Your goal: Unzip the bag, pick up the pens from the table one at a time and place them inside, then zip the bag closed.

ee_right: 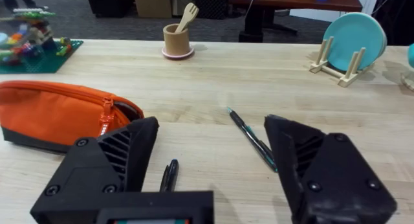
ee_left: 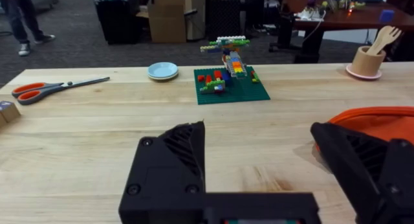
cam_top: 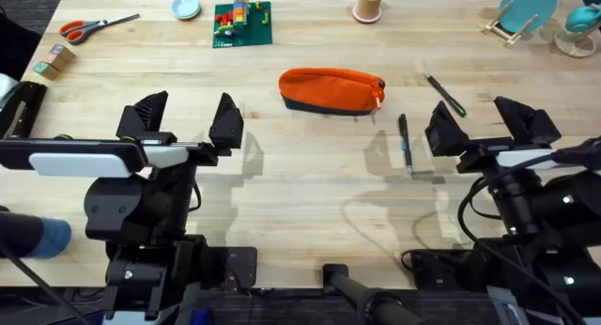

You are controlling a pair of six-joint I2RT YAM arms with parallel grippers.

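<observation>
Both arms low near their bases, forearms stretched forward over the worktop. Left gripper (cam_top: 187, 118) level, black fingers (ee_left: 169, 166) spread wide, holding nothing. Right gripper (cam_top: 488, 124) likewise level, fingers (ee_right: 317, 166) parted wide and empty, well apart from the left.
</observation>
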